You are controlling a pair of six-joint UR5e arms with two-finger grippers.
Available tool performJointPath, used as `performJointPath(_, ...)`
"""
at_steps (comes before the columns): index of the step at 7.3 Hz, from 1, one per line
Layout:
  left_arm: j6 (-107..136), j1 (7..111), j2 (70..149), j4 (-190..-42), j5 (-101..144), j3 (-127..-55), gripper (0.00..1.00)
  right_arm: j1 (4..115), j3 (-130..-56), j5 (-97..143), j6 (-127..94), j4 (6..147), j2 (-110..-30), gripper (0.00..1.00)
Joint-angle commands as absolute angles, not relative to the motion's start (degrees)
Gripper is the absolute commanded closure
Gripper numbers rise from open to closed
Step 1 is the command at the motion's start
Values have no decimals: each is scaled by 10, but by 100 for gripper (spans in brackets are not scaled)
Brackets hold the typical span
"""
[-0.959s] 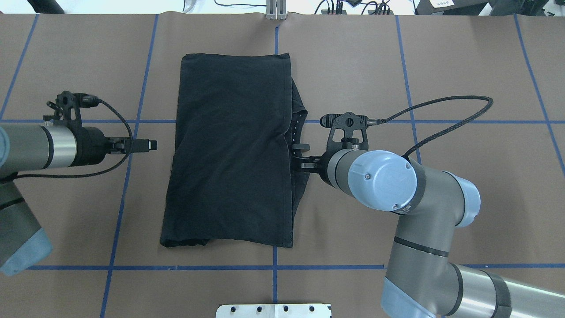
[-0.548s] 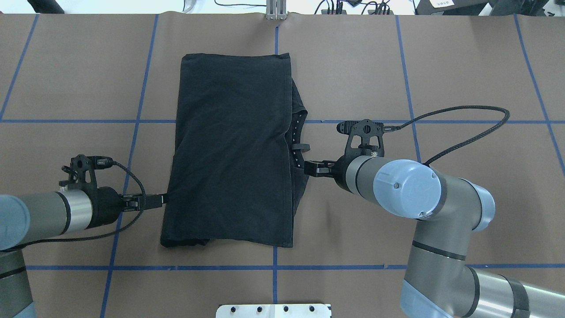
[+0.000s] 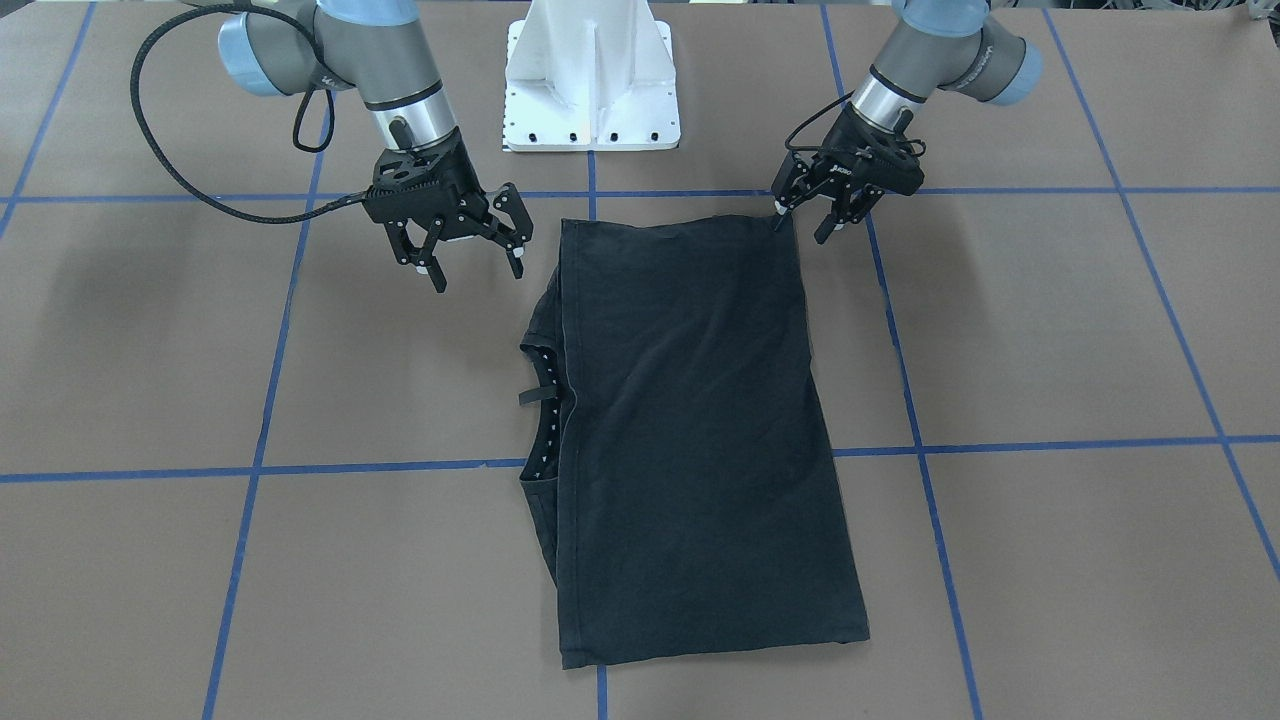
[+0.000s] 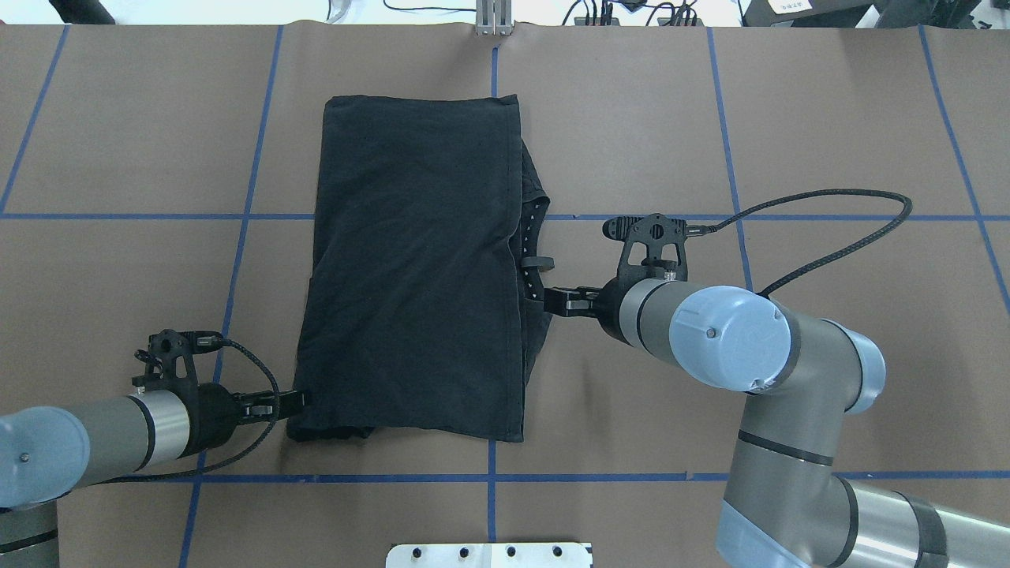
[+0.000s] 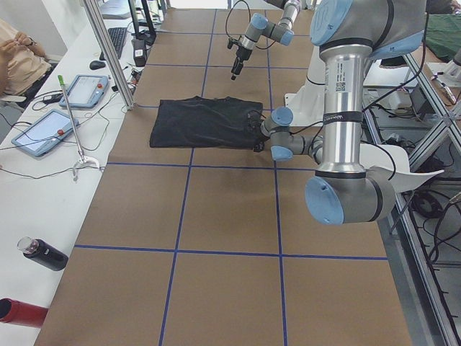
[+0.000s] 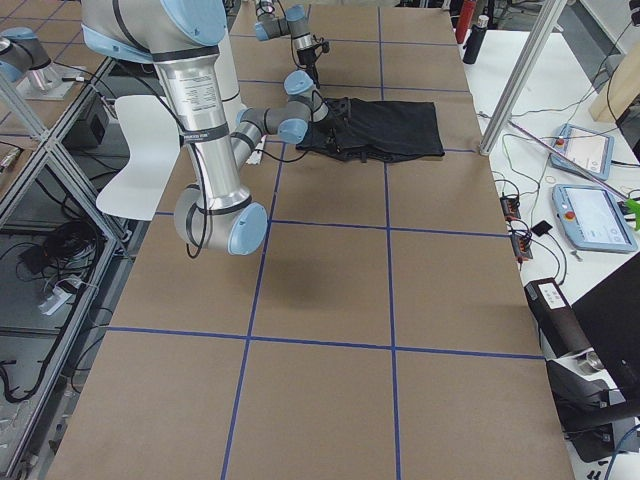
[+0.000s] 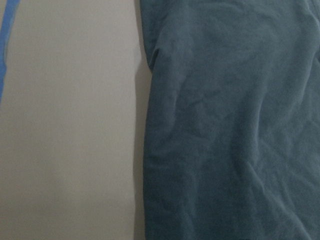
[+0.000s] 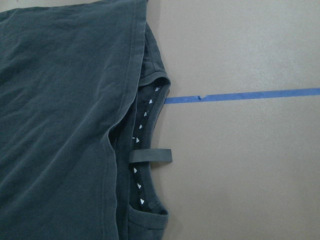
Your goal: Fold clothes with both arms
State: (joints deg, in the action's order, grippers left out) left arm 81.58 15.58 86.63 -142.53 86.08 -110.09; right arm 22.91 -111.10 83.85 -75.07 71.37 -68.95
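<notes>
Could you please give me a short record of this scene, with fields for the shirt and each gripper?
shirt: black, folded lengthwise, flat on the table, collar showing on the robot's right side
left gripper: open, at the shirt's near left corner
right gripper: open, above the table beside the collar edge, not touching cloth

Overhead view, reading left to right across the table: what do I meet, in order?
left arm → left gripper → black T-shirt → right gripper → right arm
</notes>
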Motion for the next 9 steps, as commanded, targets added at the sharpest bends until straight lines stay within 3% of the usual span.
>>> performJointPath(1,817,147,867,-1423,860,-1093,40,229,-1110,838,-751,715,-689,0)
performJointPath(7,833,119,878,-1423,864,-1089,47,229,-1109,838,-747,715,-690,0)
performJointPath(8,836,115,880,-1423,864,-1089,56,228,-1109,837,-747,714,-690,0)
performJointPath(9,849,113,880,-1423,863,-1090,79,228,-1109,836,-747,715,-690,0)
